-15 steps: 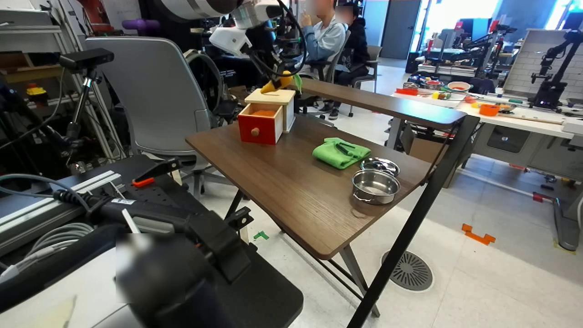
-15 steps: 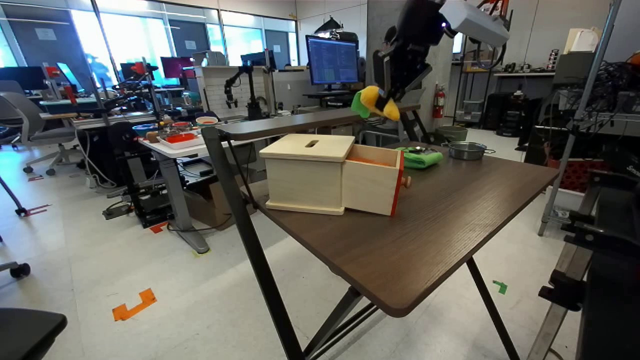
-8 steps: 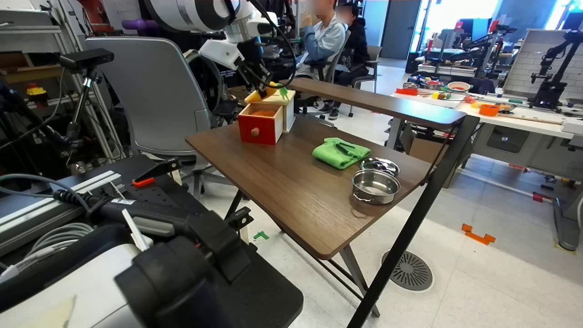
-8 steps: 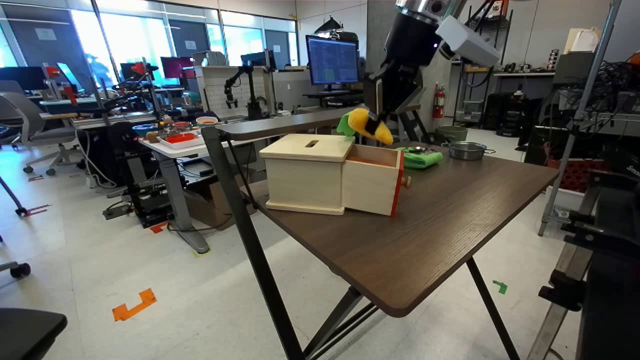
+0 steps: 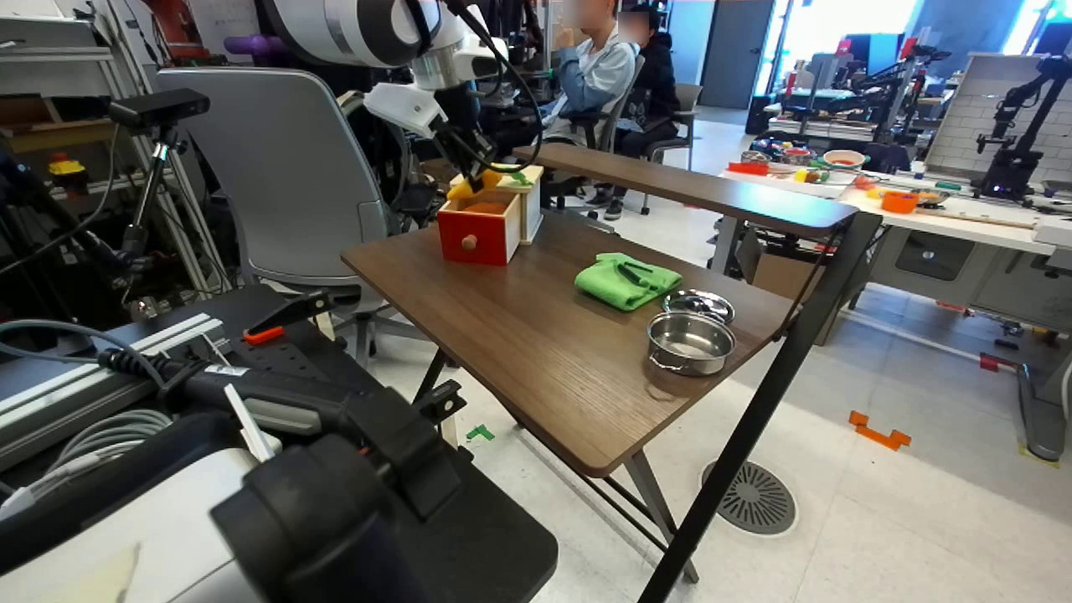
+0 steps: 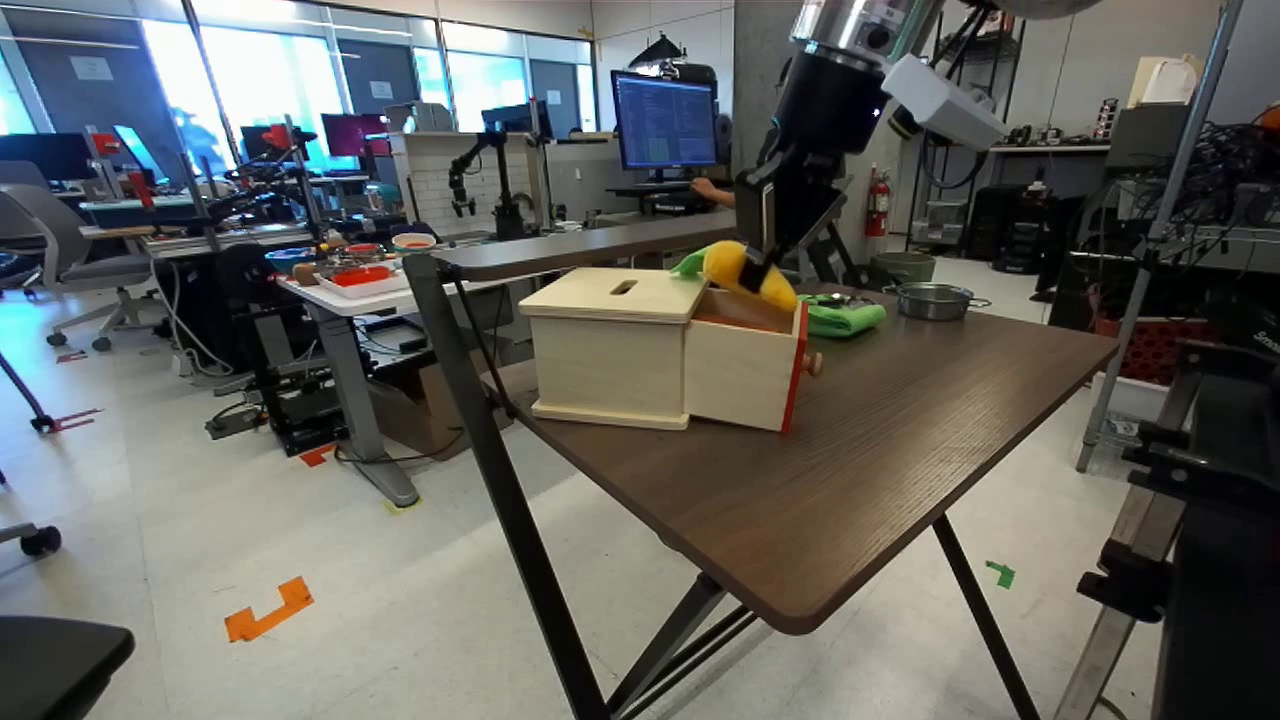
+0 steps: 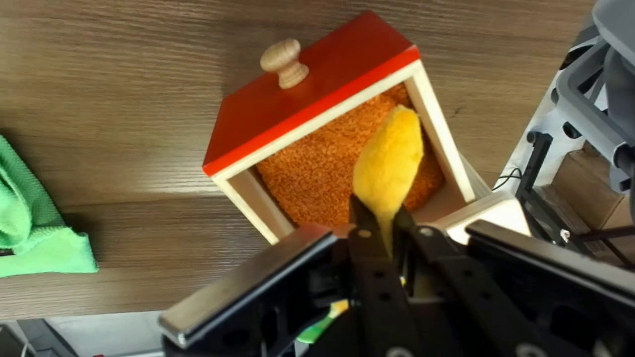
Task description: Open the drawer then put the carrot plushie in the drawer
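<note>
Currently, tool [image 7: 381, 214] pinches the fuzzy, tapered yellow carrot plushie [image 7: 389, 158] over the pulled-out drawer [image 6: 740, 370]: smooth red front [image 7: 342, 69], rounded wooden knob [image 7: 283, 57], nubby orange material [image 7: 317, 173] inside.

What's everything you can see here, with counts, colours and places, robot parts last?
Table: one, brown, mid-scene
Raised shelf: one, brown, along a table edge
Box: one, light wood, on the table
Drawer: one, red-fronted wood, pulled out of the box
Fabric: count unclear, orange, inside the drawer
Carrot plushie: one, yellow-orange and green, over the drawer
Cloth: one, green, on the table
Small items: count unclear, black, on the cloth
Pot: one, silver, on the table
Round metal piece: one, silver, beside the pot
Chairs: several, mostly grey, around the room
People: two, blue and black tops, background
Room gear: uncountable, mixed colours, background
Arm: one, white and black, above the table
Gripper: one, black, gripping the carrot plushie
</note>
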Motion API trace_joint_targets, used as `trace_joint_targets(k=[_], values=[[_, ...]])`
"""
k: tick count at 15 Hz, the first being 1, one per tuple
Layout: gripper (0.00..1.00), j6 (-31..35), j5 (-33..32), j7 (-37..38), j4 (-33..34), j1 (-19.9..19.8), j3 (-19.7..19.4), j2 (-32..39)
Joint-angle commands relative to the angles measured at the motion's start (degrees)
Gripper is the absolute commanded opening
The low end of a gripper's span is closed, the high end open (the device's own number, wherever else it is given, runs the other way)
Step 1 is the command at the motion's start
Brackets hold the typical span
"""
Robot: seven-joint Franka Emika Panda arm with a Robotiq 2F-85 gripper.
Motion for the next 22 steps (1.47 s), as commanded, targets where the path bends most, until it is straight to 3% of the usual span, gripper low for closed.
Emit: trace_joint_targets(k=[1, 17, 18, 19, 22], values=[[0.02, -1.9, 2.4, -2.5, 2.0, -2.3, 1.5, 2.2], [0.02, -6.1, 2.4, -3.1, 7.8, -2.7, 2.0, 8.1], [0.34, -6.5, 2.6, -3.3, 8.1, -3.0, 2.3, 8.2], [0.36, -7.0, 2.6, -3.2, 8.3, -3.0, 2.3, 8.3], [0.57, -9.3, 2.6, -4.3, 8.8, -3.5, 2.9, 8.0]])
